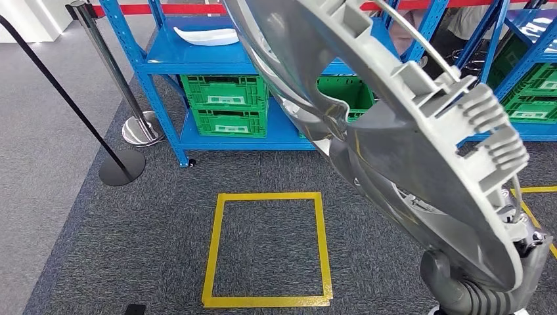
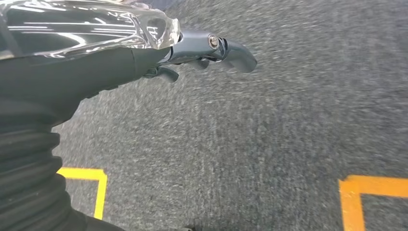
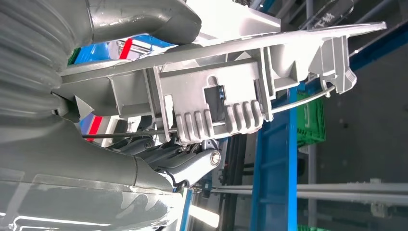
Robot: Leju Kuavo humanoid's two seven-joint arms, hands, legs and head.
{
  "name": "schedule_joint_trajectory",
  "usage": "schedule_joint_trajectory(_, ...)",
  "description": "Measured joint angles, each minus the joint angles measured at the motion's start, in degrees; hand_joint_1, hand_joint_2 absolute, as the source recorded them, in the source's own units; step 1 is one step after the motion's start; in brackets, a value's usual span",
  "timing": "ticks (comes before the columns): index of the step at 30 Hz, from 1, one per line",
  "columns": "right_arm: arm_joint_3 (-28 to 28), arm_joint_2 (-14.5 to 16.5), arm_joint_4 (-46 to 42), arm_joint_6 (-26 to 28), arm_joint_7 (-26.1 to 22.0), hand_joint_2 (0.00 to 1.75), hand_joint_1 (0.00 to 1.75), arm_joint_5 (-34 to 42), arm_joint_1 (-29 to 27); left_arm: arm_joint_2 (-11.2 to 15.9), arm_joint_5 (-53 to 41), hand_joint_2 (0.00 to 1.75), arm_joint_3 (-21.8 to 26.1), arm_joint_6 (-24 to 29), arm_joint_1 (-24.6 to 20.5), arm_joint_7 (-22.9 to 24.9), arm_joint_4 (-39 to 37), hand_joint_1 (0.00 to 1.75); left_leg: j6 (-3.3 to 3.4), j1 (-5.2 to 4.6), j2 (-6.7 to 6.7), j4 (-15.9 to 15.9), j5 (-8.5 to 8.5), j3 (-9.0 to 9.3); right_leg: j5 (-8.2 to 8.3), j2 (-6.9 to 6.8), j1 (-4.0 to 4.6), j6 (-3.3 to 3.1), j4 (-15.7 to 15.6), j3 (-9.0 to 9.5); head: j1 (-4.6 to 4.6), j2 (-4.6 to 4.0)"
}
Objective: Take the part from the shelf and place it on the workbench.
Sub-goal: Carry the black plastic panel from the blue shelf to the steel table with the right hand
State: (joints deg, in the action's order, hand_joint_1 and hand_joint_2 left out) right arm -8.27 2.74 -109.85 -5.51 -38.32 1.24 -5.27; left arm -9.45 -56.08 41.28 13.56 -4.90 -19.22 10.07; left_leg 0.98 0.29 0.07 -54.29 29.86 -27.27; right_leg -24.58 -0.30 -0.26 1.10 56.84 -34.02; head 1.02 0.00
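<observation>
Step in hand, by judgement: carry phase. Part off shelf, workbench not seen, so placing not yet done. Next move likely needs turn/walk toward bench w/ part kept steady, since it blocks much of fwd view.

Left to right, head view:
- Stanchion posts (image 1: 113, 84) on grey carpet, far left.
- Blue shelf (image 1: 197, 65); white curved piece (image 1: 207, 36) lying on upper level.
- Green crates (image 1: 226, 104), stacked two high on lower level; contents can't tell. Another green crate (image 1: 345, 92) beside, seems empty but half hidden by part.
- Yellow tape square (image 1: 268, 248) on floor in front of shelf.
- Part (image 1: 420, 151): big grey plastic disc w/ clips + wire ring, held up tilted, clear of shelf.
- More green crates (image 1: 532, 88) far right, contents unseen.

Right hand (image 3: 185, 166): fingers under part's rim, thumb on other side, gripping it.
Left hand (image 2: 192, 53): hanging over carpet, fingers curled in, holding nothing.
</observation>
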Motion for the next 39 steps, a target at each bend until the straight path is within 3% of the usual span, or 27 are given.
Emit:
schedule_joint_trajectory(3,0.1,0.0,0.0,0.0,0.0,1.75,1.75,0.0,-0.1,0.0,0.0,1.75,0.0,0.3,0.0,0.2,0.0,0.0,1.14,0.21,0.29,0.1,-0.88,-0.84,-3.23,0.08,-0.11,0.54,3.0,-1.38,-0.58,0.0)
schedule_joint_trajectory(6,0.1,0.0,0.0,0.0,0.0,1.75,1.75,0.0,-0.1,0.0,0.0,1.75,0.1,0.3,0.1,0.3,0.0,0.0,1.24,0.19,0.32,0.1,-1.14,-1.16,-5.1,0.08,-0.15,0.69,5.5,-2.25,-0.88,0.0)
schedule_joint_trajectory(8,0.3,-0.1,0.0,0.0,0.0,1.75,1.75,0.0,-0.3,0.0,0.0,1.75,0.2,0.4,0.1,0.5,0.0,0.0,1.26,0.13,0.36,-0.1,-1.81,-2.11,-8.05,0.08,-0.17,0.93,11.3,-3.71,-1.23,0.0)
schedule_joint_trajectory(9,0.4,-0.1,0.0,0.0,0.0,1.75,1.75,0.0,-0.4,0.0,0.0,1.75,0.2,0.5,0.2,0.7,0.0,0.0,1.23,0.1,0.36,-0.3,-2.26,-2.9,-8.51,0.08,-0.18,0.94,12.7,-3.13,-1.47,0.0)
schedule_joint_trajectory(10,0.5,-0.1,0.0,0.0,0.0,1.75,1.75,0.0,-0.5,0.0,0.0,1.75,0.3,0.5,0.2,0.8,0.0,0.0,1.13,0.08,0.34,-0.6,-2.67,-3.64,-7.88,0.08,-0.17,0.82,11.6,-1.24,-1.67,0.0)
schedule_joint_trajectory(12,0.6,-0.1,0.0,0.0,0.0,1.75,1.75,0.0,-0.7,0.0,0.0,1.75,0.4,0.5,0.3,0.9,0.0,0.0,0.77,0.02,0.28,-1.3,-3.19,-4.76,-5.79,0.12,-0.1,0.3,3.5,4.58,-1.99,0.0)
schedule_joint_trajectory(13,0.7,-0.1,0.0,0.0,0.0,1.75,1.75,0.0,-0.7,-0.1,0.0,1.75,0.4,0.5,0.3,0.9,0.0,0.0,0.48,-0.01,0.27,-1.5,-3.41,-5.06,-5.39,0.16,0.02,0.02,0.4,6.31,-2.02,0.0)
schedule_joint_trajectory(14,0.7,-0.1,-0.1,0.0,0.0,1.75,1.75,0.0,-0.8,-0.1,0.1,1.75,0.4,0.5,0.3,0.9,0.0,0.0,0.15,-0.01,0.28,-1.6,-3.66,-5.31,-5.45,0.2,0.16,-0.21,-1.0,7.0,-2.05,0.0)
schedule_joint_trajectory(17,0.8,0.0,-0.1,0.0,0.0,1.75,1.75,0.0,-0.8,-0.2,0.2,1.75,0.4,0.5,0.4,0.9,0.0,0.0,-0.92,0.01,0.22,-1.8,-4.1,-5.79,-4.81,0.19,0.24,-1.13,-1.3,6.36,-2.01,0.0)
schedule_joint_trajectory(19,0.9,0.1,-0.1,0.0,0.0,1.75,1.75,0.0,-0.8,-0.2,0.2,1.75,0.4,0.5,0.4,0.8,0.0,0.0,-1.46,0.08,0.07,-4.4,-1.49,-6.91,-3.99,0.04,-0.06,-2.03,-1.5,5.66,-1.57,0.0)
schedule_joint_trajectory(22,1.0,0.3,0.0,0.0,0.0,1.75,1.75,0.0,-0.8,-0.3,0.3,1.75,0.4,0.5,0.5,0.7,0.0,0.0,-1.96,0.29,0.02,-14.9,5.38,-10.34,-2.79,-0.05,-0.13,-2.51,-1.3,4.1,-0.69,0.0)
schedule_joint_trajectory(23,1.0,0.3,0.0,0.0,0.0,1.75,1.75,0.0,-0.8,-0.3,0.3,1.75,0.4,0.5,0.5,0.7,0.0,0.0,-2.03,0.3,0.03,-17.4,6.21,-10.81,-2.44,-0.05,-0.12,-2.48,-1.2,3.51,-0.56,0.0)
schedule_joint_trajectory(24,1.1,0.3,0.0,0.0,0.0,1.75,1.75,0.0,-0.8,-0.3,0.3,1.75,0.4,0.5,0.5,0.7,0.0,0.0,-2.04,0.3,0.03,-17.9,5.86,-10.35,-2.12,-0.05,-0.12,-2.41,-1.0,2.93,-0.43,0.0)
schedule_joint_trajectory(25,1.1,0.3,0.0,0.0,0.1,1.75,1.75,0.0,-0.8,-0.3,0.3,1.75,0.4,0.5,0.5,0.7,0.0,0.0,-1.97,0.3,0.03,-15.9,4.51,-8.7,-1.86,-0.04,-0.12,-2.29,-0.8,2.42,-0.3,0.0)
schedule_joint_trajectory(27,1.2,0.3,0.0,0.0,0.1,1.75,1.75,-0.1,-0.8,-0.3,0.2,1.75,0.4,0.5,0.5,0.7,0.0,0.0,-1.67,0.23,0.0,-7.9,1.71,-3.3,-1.43,-0.02,-0.04,-1.96,-0.4,1.65,-0.02,0.0)
schedule_joint_trajectory(29,1.3,0.3,0.0,0.0,0.2,1.75,1.75,-0.2,-0.7,-0.3,0.1,1.75,0.4,0.5,0.4,0.7,0.0,0.0,-1.33,0.02,-0.11,-1.7,0.89,0.4,-0.9,-0.02,0.12,-1.38,-0.1,1.11,0.08,0.0)
schedule_joint_trajectory(32,1.4,0.3,0.0,0.1,0.5,1.75,1.75,-0.3,-0.7,-0.4,-0.1,1.75,0.4,0.4,0.4,0.7,0.0,0.0,-0.49,-0.11,-0.13,-0.5,0.53,0.27,-0.11,0.01,0.04,-0.3,0.0,0.49,-0.01,0.0)
schedule_joint_trajectory(33,1.4,0.3,0.0,0.1,0.5,1.75,1.75,-0.3,-0.7,-0.4,-0.1,1.75,0.4,0.3,0.4,0.7,0.0,0.0,0.04,-0.03,-0.01,-0.4,0.1,-0.1,-0.77,0.08,-0.03,0.03,0.6,0.09,-0.12,0.0)
schedule_joint_trajectory(35,1.4,0.3,0.0,0.2,0.6,1.75,1.75,-0.3,-0.7,-0.5,-0.2,1.75,0.5,0.3,0.4,0.7,0.0,0.0,1.0,0.16,0.27,-0.2,-0.91,-1.04,-4.6,0.19,-0.16,0.59,4.9,-1.57,-0.69,0.0)
schedule_joint_trajectory(37,1.4,0.2,0.0,0.2,0.7,1.75,1.75,-0.3,-0.8,-0.5,-0.2,1.75,0.5,0.3,0.3,0.7,0.0,0.0,1.31,0.08,0.36,-0.3,-1.85,-2.26,-9.36,0.2,-0.2,1.04,12.4,-3.81,-1.3,0.0)
schedule_joint_trajectory(38,1.4,0.2,0.0,0.2,0.7,1.75,1.75,-0.3,-0.8,-0.5,-0.2,1.75,0.5,0.3,0.4,0.7,0.0,0.0,1.31,0.04,0.4,-0.3,-2.32,-2.92,-10.45,0.19,-0.21,1.15,15.3,-4.34,-1.46,0.0)
schedule_joint_trajectory(39,1.4,0.2,0.0,0.2,0.7,1.75,1.75,-0.3,-0.8,-0.5,-0.2,1.75,0.5,0.3,0.4,0.7,0.0,0.0,1.26,0.01,0.43,-0.4,-2.77,-3.57,-10.36,0.19,-0.22,1.17,16.4,-3.99,-1.57,0.0)
